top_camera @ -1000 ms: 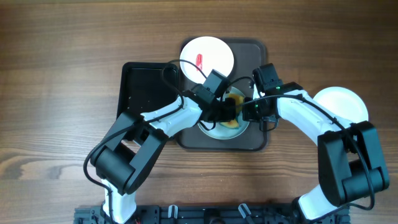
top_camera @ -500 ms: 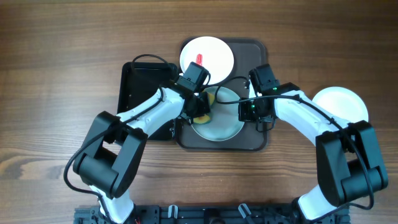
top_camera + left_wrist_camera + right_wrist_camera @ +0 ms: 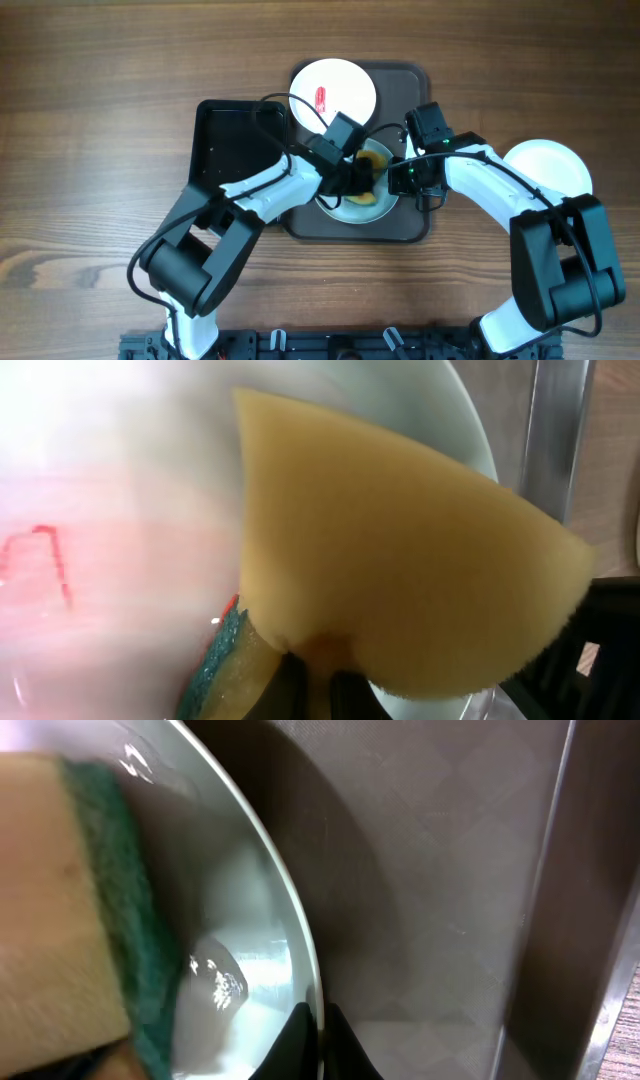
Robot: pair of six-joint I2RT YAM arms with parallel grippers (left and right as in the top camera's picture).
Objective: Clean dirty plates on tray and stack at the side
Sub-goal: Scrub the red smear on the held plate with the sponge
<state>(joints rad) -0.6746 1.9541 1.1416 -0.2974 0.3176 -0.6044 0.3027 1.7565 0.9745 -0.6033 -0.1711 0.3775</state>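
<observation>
A pale blue plate [image 3: 350, 210] lies at the middle of the dark tray [image 3: 405, 88]. My left gripper [image 3: 362, 178] is shut on a yellow sponge [image 3: 373, 170] with a green scouring side, and the sponge presses on this plate. In the left wrist view the sponge [image 3: 400, 560] fills the frame above the left gripper [image 3: 320, 695], with a faint red smear [image 3: 40, 555] on the plate [image 3: 130, 450]. My right gripper [image 3: 322, 1040] is shut on the plate's rim [image 3: 290, 920] at its right side. A white plate [image 3: 333, 90] with a red smear sits at the tray's far end.
A glossy black tub [image 3: 235, 140] stands against the tray's left side. Another white plate [image 3: 548, 165] rests on the wooden table to the right of the tray, behind my right arm.
My left gripper swept the sponge to the plate's left edge and back to its right half. The right gripper has held the rim still.
</observation>
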